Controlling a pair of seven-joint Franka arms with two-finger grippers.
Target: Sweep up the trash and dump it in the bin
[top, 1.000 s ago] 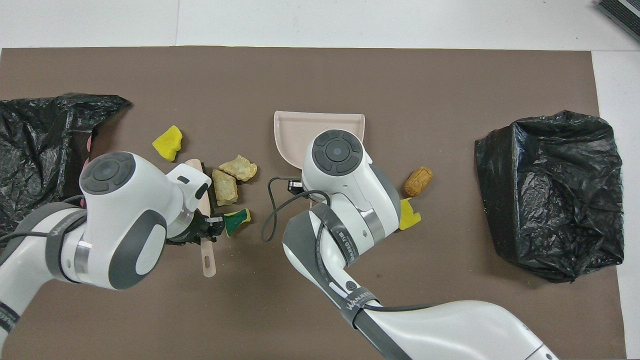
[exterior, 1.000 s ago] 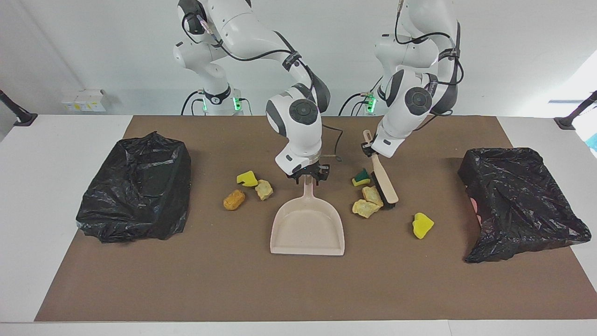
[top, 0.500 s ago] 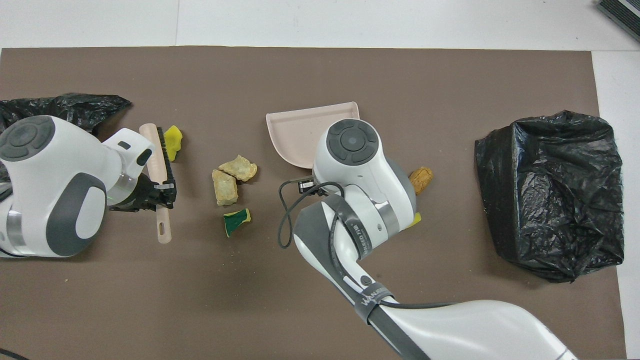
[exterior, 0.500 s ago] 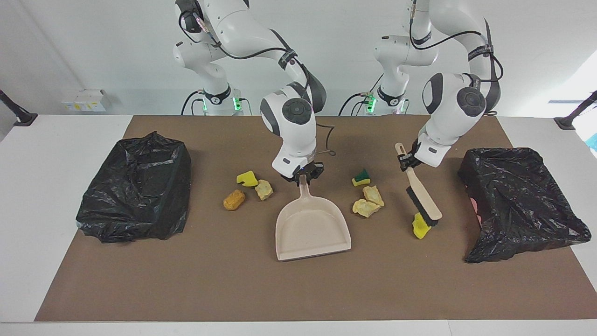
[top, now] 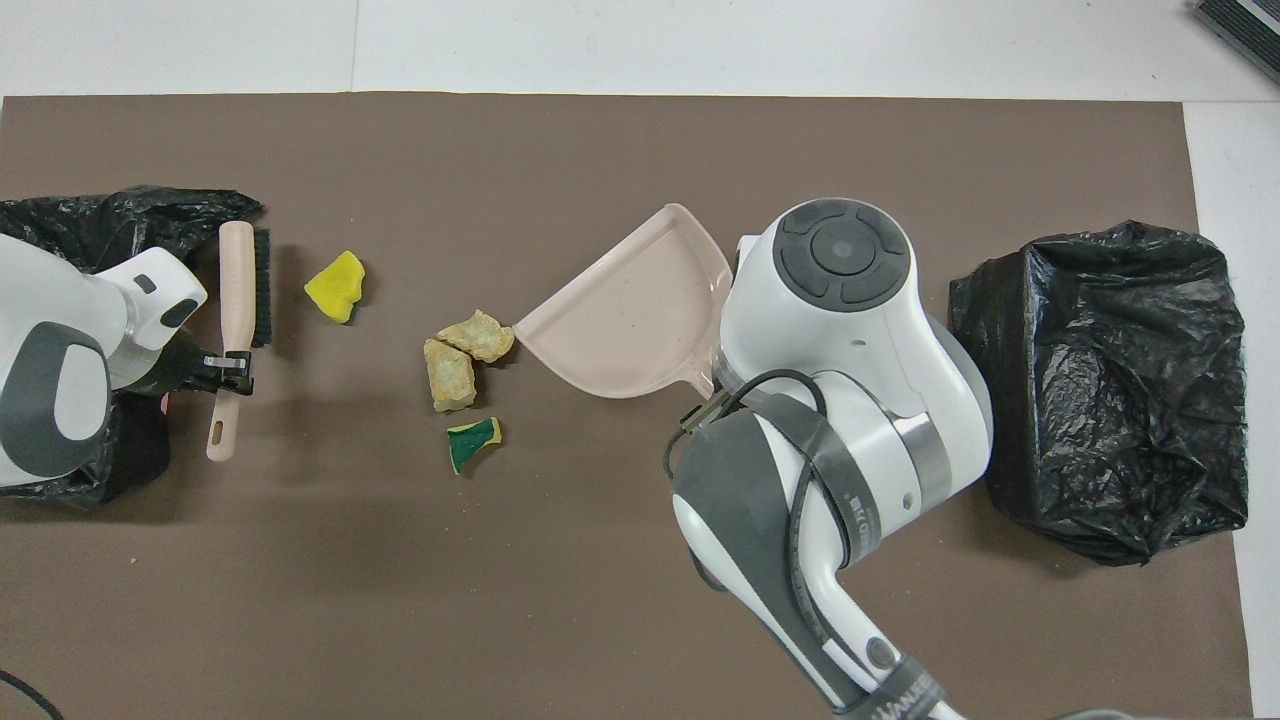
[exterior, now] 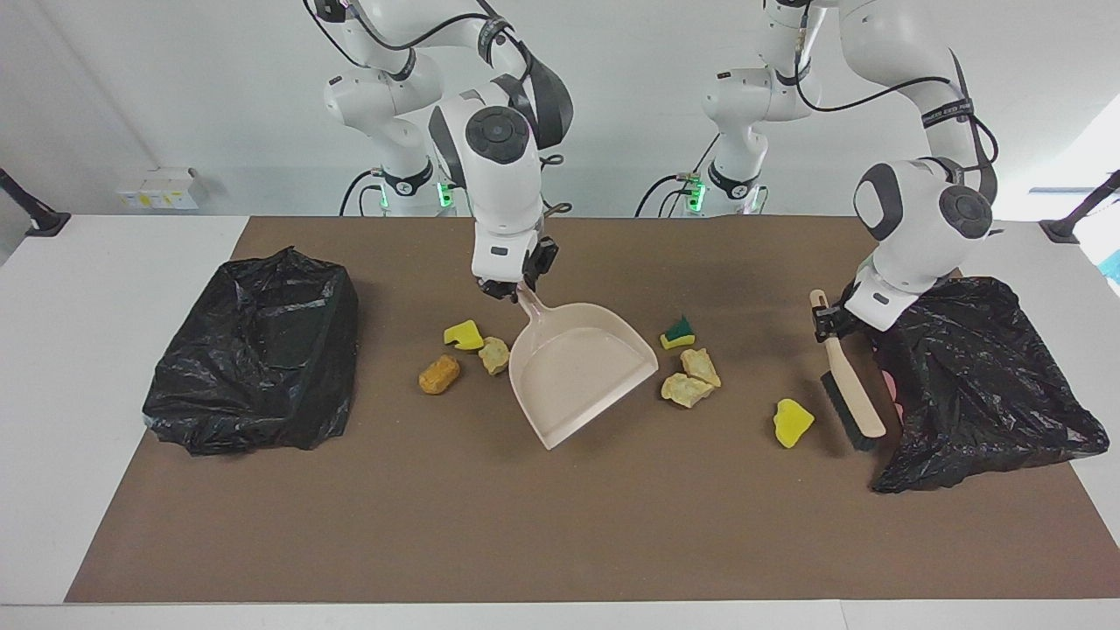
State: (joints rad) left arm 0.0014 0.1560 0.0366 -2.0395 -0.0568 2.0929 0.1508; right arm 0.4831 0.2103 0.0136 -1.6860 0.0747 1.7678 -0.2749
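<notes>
My right gripper [exterior: 514, 291] is shut on the handle of the beige dustpan [exterior: 577, 372], which hangs tilted, its mouth [top: 610, 320] turned toward two tan trash chunks [top: 462, 355]. In the overhead view the right wrist hides this gripper. My left gripper [exterior: 827, 322] is shut on the beige brush [exterior: 847, 394] by its handle. The brush's black bristles [top: 262, 285] sit low, between a yellow chunk [exterior: 793, 422] and the bin at the left arm's end [exterior: 971, 376]. A green-sided chunk [exterior: 677, 332] lies beside the tan ones. Yellow [exterior: 461, 334], tan [exterior: 494, 354] and orange-brown [exterior: 438, 374] chunks lie beside the dustpan, toward the right arm's end.
A second black-bagged bin [exterior: 254, 350] stands at the right arm's end of the brown mat [exterior: 560, 525]. The bagged bin at the left arm's end [top: 120, 210] lies partly under my left arm.
My left gripper swung the brush from the tan chunks, past the yellow chunk, to beside the bin. My right gripper closed on the dustpan handle, then raised and turned the pan.
</notes>
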